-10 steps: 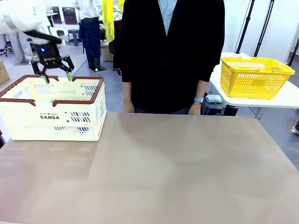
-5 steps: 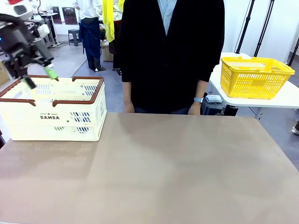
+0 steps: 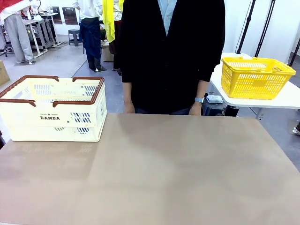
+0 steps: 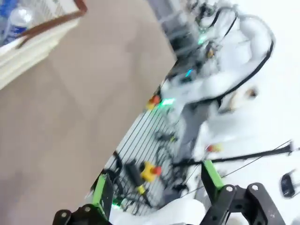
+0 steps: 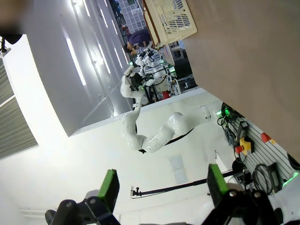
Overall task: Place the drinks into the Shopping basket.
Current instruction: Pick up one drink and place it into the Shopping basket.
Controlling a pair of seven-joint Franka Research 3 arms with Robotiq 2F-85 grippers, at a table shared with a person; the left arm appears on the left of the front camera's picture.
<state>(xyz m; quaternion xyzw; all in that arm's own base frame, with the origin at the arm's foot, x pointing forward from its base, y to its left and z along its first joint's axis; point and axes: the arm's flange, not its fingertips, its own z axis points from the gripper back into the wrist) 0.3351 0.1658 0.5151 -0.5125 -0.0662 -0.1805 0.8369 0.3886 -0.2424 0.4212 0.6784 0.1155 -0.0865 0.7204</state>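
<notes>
The cream-white Shopping basket [image 3: 51,112] with brown rim and "DAMDA" print stands at the table's left side. In the blurred left wrist view, a corner of the Shopping basket [image 4: 33,35] is at the top left, and a blue drink can [image 4: 13,24] with a silver top lies inside it. My left gripper [image 4: 153,173] is open, holds nothing, and is well away from the basket over the table's near edge. My right gripper [image 5: 161,169] is also open with nothing between its fingers, far from the basket [image 5: 171,18], which appears at the top of its view.
A person in a black top [image 3: 171,51] stands at the far edge of the table, hands down. A yellow mesh basket [image 3: 255,77] sits on a white side table at the right. The brown tabletop [image 3: 164,173] is bare. My left arm [image 5: 154,133] shows raised, farther off.
My open left gripper hung over the basket's far left rim, then rose and swung off to the left, out of the front view. The basket and the person have not moved.
</notes>
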